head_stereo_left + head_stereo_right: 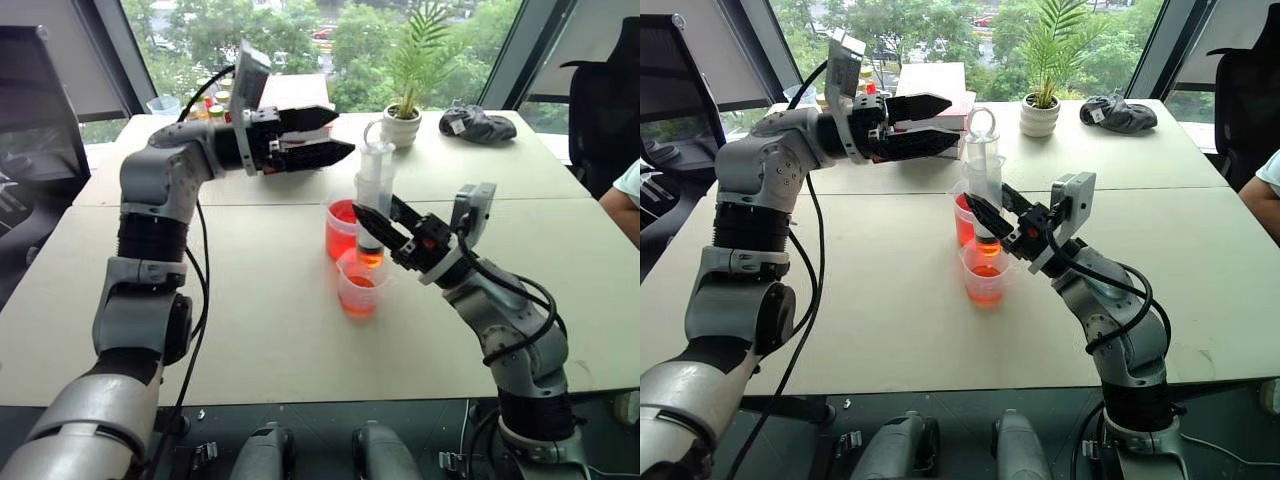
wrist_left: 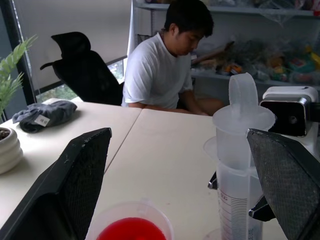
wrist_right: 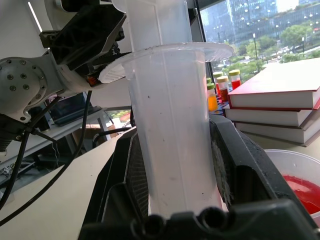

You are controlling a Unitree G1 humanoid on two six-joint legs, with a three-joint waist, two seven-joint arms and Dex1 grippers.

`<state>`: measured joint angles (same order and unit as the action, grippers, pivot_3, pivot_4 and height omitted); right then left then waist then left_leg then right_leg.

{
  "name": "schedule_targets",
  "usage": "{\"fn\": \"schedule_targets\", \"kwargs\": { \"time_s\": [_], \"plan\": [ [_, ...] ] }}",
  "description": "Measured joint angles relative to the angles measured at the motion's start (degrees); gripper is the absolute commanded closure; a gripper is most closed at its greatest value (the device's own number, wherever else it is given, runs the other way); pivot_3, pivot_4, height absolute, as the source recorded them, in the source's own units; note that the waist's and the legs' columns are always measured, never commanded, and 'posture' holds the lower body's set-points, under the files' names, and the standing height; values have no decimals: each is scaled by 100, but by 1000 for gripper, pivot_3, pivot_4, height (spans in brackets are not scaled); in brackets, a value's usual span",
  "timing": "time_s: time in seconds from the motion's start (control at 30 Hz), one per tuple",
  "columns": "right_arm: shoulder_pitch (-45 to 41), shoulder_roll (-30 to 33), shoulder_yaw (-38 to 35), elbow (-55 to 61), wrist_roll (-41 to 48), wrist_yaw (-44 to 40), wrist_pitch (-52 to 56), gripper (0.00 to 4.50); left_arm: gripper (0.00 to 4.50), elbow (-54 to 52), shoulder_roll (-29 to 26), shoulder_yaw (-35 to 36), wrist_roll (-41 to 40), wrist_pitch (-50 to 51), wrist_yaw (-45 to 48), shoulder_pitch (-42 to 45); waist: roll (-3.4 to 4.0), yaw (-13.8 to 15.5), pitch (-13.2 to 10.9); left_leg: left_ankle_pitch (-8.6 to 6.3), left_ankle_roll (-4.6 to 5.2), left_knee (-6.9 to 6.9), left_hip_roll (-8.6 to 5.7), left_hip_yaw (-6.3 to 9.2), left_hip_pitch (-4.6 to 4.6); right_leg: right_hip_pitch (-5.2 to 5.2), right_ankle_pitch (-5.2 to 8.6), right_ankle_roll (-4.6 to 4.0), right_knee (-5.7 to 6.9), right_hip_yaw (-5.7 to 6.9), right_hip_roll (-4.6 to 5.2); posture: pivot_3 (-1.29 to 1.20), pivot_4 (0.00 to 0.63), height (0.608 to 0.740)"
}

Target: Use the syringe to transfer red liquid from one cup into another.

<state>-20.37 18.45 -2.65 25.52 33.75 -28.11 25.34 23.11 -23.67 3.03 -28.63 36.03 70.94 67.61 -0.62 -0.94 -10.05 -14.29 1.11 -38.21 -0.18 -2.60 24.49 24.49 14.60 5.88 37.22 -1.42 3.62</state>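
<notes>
The large clear plastic syringe (image 1: 374, 195) stands upright over the smaller clear plastic cup (image 1: 358, 288), which sits on the pale wooden table (image 1: 250, 320) just in front of the larger clear plastic cup (image 1: 341, 228). Behind them, a white potted plant (image 1: 402, 125) stands left of a crumpled grey cloth (image 1: 478, 124).

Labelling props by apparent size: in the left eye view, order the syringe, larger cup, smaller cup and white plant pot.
1. syringe
2. larger cup
3. smaller cup
4. white plant pot
The pot stands farther back, so its rank is unsure.

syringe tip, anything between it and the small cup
Nothing visible. The right gripper holds the syringe upright with its tip directly over the small cup; the big cup stands just behind, out of the path.
</notes>
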Motion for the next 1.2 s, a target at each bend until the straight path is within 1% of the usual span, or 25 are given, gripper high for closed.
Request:
{"fn": "schedule_targets", "kwargs": {
  "time_s": [0.23, 0.47, 0.53, 0.6, 0.67, 0.77, 0.8, 0.83, 1.0, 1.2],
  "plan": [
    [23, -62, 18, -58, -151, 23, -150, 3133, 49, -86, 43, 0, -212, 231, 37, 4, 0, 24, 0, 0, 0, -1, -1, 1, 0, -2, 0, 0, -2, 0, 0, 0, 150, 740],
    [79, -62, 132, -99, -277, 3, -207, 3133, 49, 129, 501, -62, -187, 75, -153, 117, 0, 19, 0, 0, 0, -3, -1, 2, 0, -4, 0, 0, -2, 0, -1, 0, 150, 740],
    [97, -59, 147, -99, -310, 1, -207, 3133, 574, 195, 570, -65, -186, 62, -184, 155, 0, 9, 0, 0, 0, -2, 0, 2, 0, -4, 0, 0, -2, 0, -2, 0, 150, 740],
    [127, -58, 154, -99, -321, 1, -207, 3133, 1228, 221, 595, -66, -187, 58, -211, 196, 0, 10, 0, 0, 0, -2, 0, 4, 0, -4, 0, 0, -2, 0, -3, 0, 150, 740],
    [160, -57, 165, -99, -327, 3, -207, 3133, 2319, 221, 611, -66, -188, 57, -216, 202, 0, 13, 0, 0, 0, -2, 0, 4, 0, -4, 1, 0, -2, 0, -3, 0, 150, 740],
    [171, -56, 157, -99, -362, 58, -206, 3133, 3737, 208, 647, -96, -217, 66, -119, 202, 0, 14, 0, 0, 0, -3, 0, 3, 0, -4, 0, 0, -2, 0, -2, 0, 150, 740],
    [173, -55, 149, -99, -374, 83, -203, 3133, 4288, 186, 647, -130, -240, 72, -90, 202, 0, 20, 0, 0, 0, -2, 0, 3, 0, -4, 0, 0, -2, 0, -2, 0, 150, 740],
    [173, -52, 143, -99, -377, 90, -202, 3133, 4409, 166, 648, -151, -268, 82, -65, 202, 0, 23, 0, 0, 0, -2, 0, 3, 0, -4, 0, 0, -2, 0, -2, 0, 150, 740],
    [172, -20, 148, -94, -372, 71, -201, 3133, 4409, 21, 611, -212, -287, 103, 8, 177, 0, 17, 0, 0, 0, -2, 0, 3, 0, -4, 0, 0, -2, -1, -3, 0, 150, 740],
    [99, 101, 178, -90, -358, 21, -52, 3133, 4409, -380, 578, -239, -310, 127, -26, -116, 0, 16, 0, 0, 0, -2, 0, 3, 0, -4, 1, 0, -1, -1, -2, 0, 150, 740]
  ]
}}
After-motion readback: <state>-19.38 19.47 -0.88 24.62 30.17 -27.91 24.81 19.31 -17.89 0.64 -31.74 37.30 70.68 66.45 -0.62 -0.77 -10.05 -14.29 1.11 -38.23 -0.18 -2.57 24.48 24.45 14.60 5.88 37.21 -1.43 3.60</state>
